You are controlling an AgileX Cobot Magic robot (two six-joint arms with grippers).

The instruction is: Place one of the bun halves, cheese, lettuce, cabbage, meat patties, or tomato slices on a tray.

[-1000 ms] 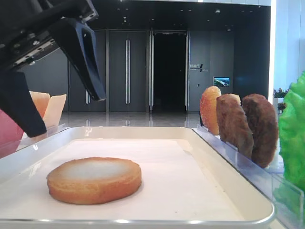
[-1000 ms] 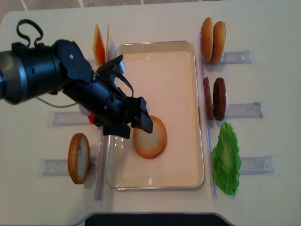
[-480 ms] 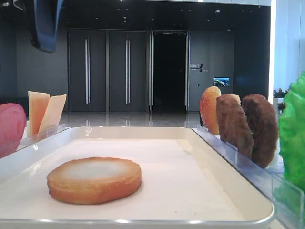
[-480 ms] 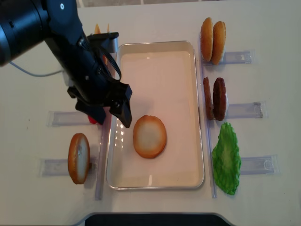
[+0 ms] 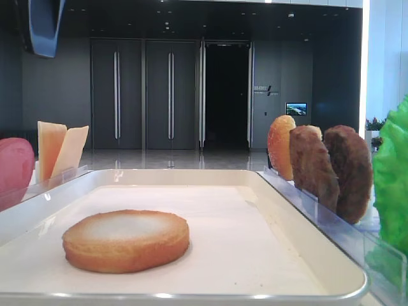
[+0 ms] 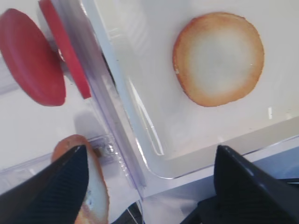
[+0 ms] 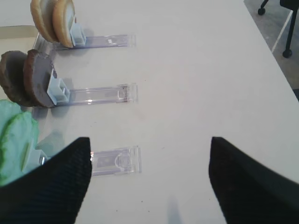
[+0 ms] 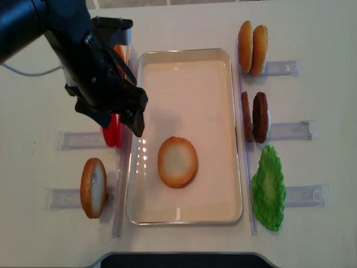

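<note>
One bun half (image 8: 177,162) lies flat, pale face up, on the white tray (image 8: 184,52), seen also as bun half (image 5: 126,239) and bun half (image 6: 218,64). My left gripper (image 8: 120,121) hangs open and empty above the tray's left rim, over the tomato slices (image 8: 111,133); its fingers (image 6: 51,186) frame the tray corner (image 6: 154,163). My right gripper (image 7: 149,140) is open and empty over bare table, right of the racks. Meat patties (image 8: 254,117), two more bun halves (image 8: 252,40), lettuce (image 8: 268,187) and cheese (image 5: 60,150) stand in racks. I cannot tell cabbage apart.
Another bun half (image 8: 93,187) stands in a clear rack left of the tray. Clear plastic racks (image 7: 112,161) line both long sides of the tray. The table's front edge (image 8: 178,259) runs just below the tray.
My left gripper has lifted off the bun half and drawn back to the left and away, open. The bun half stays lying on the tray.
</note>
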